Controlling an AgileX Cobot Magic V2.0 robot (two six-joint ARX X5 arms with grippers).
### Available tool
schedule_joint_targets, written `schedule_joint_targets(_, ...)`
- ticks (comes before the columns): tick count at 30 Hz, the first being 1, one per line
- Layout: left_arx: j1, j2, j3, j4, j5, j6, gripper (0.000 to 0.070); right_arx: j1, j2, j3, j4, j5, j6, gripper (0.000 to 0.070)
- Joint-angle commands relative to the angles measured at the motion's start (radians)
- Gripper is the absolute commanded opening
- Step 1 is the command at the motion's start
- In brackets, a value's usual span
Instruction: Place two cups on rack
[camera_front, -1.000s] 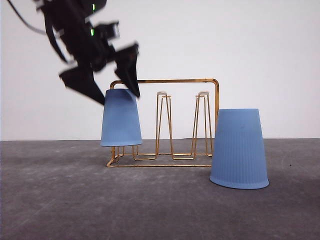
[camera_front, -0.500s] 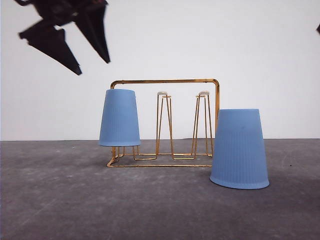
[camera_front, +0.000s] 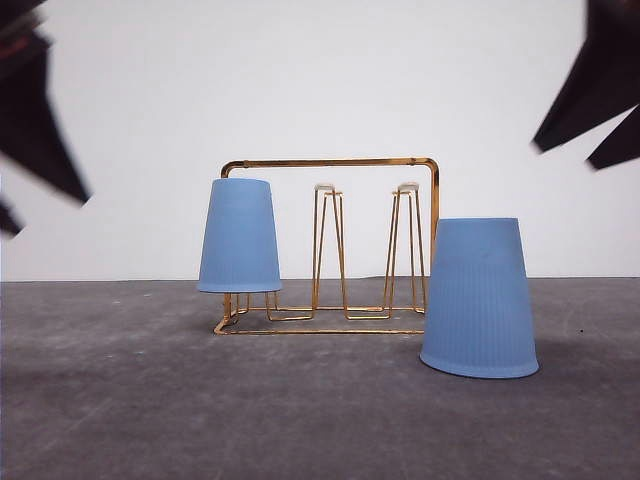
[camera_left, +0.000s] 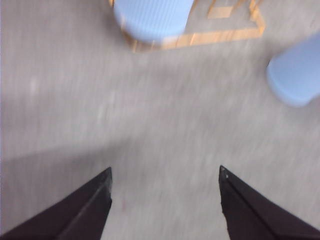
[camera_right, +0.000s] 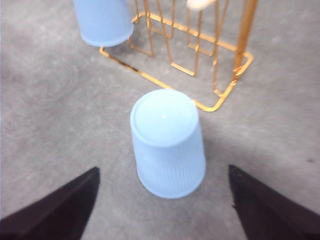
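1 cup on rack, 1 cup beside

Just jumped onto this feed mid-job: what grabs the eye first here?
One light blue cup hangs upside down on the left end of the gold wire rack, clear of the table. The second cup stands upside down on the grey table, beside the rack's right end. The open right gripper hovers over it, while the left gripper is open over bare table.

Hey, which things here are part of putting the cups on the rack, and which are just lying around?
Part of the job:
- cup on the rack
- cup on the table
- gold wire rack
- right end effector, open above the table cup

Lying about:
- nothing apart from the grey table
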Motion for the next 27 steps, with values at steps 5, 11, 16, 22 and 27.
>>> schedule_joint_targets(5,-0.003,-0.056,-0.018,-0.035,-0.003,-0.013,0.0387,0.042,0.188,0.009,0.138,0.000,0.034,0.0593)
schedule_joint_targets(11,-0.003,-0.061,-0.018,-0.031,-0.003,-0.005,0.0387,0.064,0.361,0.009,0.296,0.005,0.034,0.0593)
schedule_joint_targets(16,-0.003,-0.061,-0.018,-0.030,-0.003,-0.006,0.0387,0.076,0.468,0.009,0.393,0.009,0.034,0.0565)
schedule_joint_targets(22,-0.003,-0.061,-0.018,-0.030,-0.003,-0.006,0.0387,0.077,0.482,0.016,0.377,0.060,0.039,0.0356)
schedule_joint_targets(27,-0.003,-0.061,-0.018,-0.030,-0.003,-0.006,0.0387,0.077,0.418,0.109,0.155,0.061,0.044,0.0357)
